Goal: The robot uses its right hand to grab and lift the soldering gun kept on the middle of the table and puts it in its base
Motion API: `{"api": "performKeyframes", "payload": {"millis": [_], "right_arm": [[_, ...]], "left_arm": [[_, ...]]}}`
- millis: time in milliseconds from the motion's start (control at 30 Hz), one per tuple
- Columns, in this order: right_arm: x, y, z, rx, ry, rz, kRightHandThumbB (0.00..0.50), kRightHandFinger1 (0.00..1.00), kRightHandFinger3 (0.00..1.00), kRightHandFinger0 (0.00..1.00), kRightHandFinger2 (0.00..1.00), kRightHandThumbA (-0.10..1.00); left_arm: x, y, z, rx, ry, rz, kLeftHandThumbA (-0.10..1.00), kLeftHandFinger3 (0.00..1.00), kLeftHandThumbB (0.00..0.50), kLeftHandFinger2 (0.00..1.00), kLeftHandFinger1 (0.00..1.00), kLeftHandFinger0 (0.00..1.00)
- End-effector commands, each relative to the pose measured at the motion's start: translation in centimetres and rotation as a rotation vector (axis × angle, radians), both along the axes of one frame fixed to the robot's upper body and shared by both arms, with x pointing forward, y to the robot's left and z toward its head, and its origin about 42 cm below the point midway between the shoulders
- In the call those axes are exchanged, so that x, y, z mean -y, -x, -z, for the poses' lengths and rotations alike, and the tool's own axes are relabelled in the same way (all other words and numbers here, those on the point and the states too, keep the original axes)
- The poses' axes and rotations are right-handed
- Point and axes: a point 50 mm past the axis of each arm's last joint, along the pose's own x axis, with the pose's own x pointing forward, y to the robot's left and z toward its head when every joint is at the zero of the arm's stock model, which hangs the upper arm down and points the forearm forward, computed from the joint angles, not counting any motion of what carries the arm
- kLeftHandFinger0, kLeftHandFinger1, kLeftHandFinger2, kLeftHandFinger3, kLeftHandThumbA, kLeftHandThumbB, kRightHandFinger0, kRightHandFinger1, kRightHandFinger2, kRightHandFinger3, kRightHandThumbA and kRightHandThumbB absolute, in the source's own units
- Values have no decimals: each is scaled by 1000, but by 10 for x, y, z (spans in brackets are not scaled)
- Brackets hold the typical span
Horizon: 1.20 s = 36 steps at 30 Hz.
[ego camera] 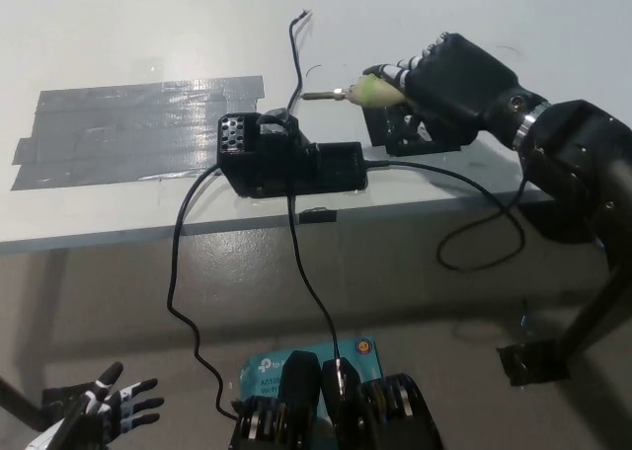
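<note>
Head view: our black right hand (449, 75) is clamped around the soldering gun (360, 92), held well above the white table (148, 36). Its yellow-green grip lies roughly level, its thin metal tip pointing toward the picture's left. Below-left, the boxy black base (286, 159) holds nothing, with cables (296, 262) trailing off. Grey tape (128, 129) lies flat further left. Our black left hand (99, 411) rests low, fingers apart.

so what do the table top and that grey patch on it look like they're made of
The table looks like a smooth white laminate or painted board, matte with soft glare. The grey patch looks like overlapping strips of duct tape: glossy, slightly wrinkled, with ragged cut ends.
</note>
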Motion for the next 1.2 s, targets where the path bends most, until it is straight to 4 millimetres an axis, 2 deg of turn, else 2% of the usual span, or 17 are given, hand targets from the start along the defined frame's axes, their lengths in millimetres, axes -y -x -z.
{"api": "performKeyframes", "payload": {"millis": [0, 100, 167, 200, 233, 300, 333, 367, 433, 467, 533, 667, 767, 933, 1033, 1100, 1167], "right_arm": [[-13, -4, -49, 127, -16, -66, 155, 1, 418, 0, 426, -86], [-15, -3, -52, 125, -15, -62, 198, 0, 503, 0, 330, -100], [-13, -5, -53, 126, -22, -73, 197, 0, 399, 0, 337, -100], [-13, -5, -52, 124, -15, -69, 152, 0, 417, 0, 333, -68], [-12, -4, -52, 117, -19, -67, 154, 0, 410, 0, 327, -62], [-10, -3, -50, 114, -7, -74, 116, 5, 278, 0, 372, -69], [-9, -3, -49, 110, -7, -74, 129, 2, 295, 0, 376, -88], [-9, -2, -47, 110, -8, -82, 181, 0, 373, 0, 371, -91], [-8, -2, -45, 112, -13, -89, 183, 0, 353, 0, 359, -89], [-8, -1, -44, 109, 2, -90, 184, 0, 411, 0, 354, -87], [-7, 1, -40, 131, 19, -119, 212, 0, 332, 0, 398, -82], [-11, 2, -38, 145, 58, -114, 206, 1, 359, 0, 284, -75], [-12, 3, -37, 133, 53, -106, 208, 0, 340, 0, 299, -86], [-13, 1, -28, 124, 60, -108, 192, 0, 386, 0, 326, -99], [-11, 0, -21, 105, 72, -83, 146, 0, 368, 0, 287, -66], [-9, 0, -16, 73, 75, -60, 79, 0, 324, 0, 340, -44], [-7, -2, -11, 56, 78, -30, 75, 0, 312, 0, 349, -32]], "left_arm": [[-2, -2, -10, 20, -13, 44, 1000, 1000, 181, 1000, 1000, 1000], [-3, -2, -9, 17, -15, 39, 1000, 1000, 184, 1000, 1000, 1000], [-2, -4, -11, 16, -7, 29, 1000, 1000, 159, 1000, 1000, 1000], [-3, -4, -10, 17, -3, 34, 1000, 1000, 155, 1000, 1000, 1000], [-2, -5, -11, 16, -8, 37, 1000, 1000, 160, 1000, 1000, 1000], [-2, -5, -11, 15, -9, 38, 1000, 1000, 177, 1000, 1000, 1000], [-2, -6, -11, 14, -11, 38, 1000, 1000, 175, 1000, 1000, 1000], [-2, -6, -11, 18, -16, 44, 1000, 1000, 186, 1000, 1000, 1000], [-2, -6, -10, 18, -13, 44, 1000, 1000, 188, 1000, 1000, 1000], [-2, -6, -10, 11, 4, 29, 1000, 1000, 194, 1000, 1000, 1000], [-1, -6, -11, 13, 4, 35, 1000, 1000, 170, 1000, 1000, 1000], [-1, -8, -11, 12, -3, 39, 1000, 1000, 167, 1000, 1000, 1000], [1, -8, -12, 15, -5, 40, 1000, 1000, 157, 1000, 1000, 1000], [2, -9, -12, 19, 0, 47, 1000, 1000, 158, 1000, 1000, 1000], [3, -10, -12, 21, 7, 51, 1000, 1000, 142, 1000, 1000, 1000], [4, -10, -11, 24, -15, 64, 1000, 1000, 163, 1000, 1000, 1000], [6, -11, -12, 28, -16, 79, 1000, 1000, 171, 1000, 1000, 1000]]}}
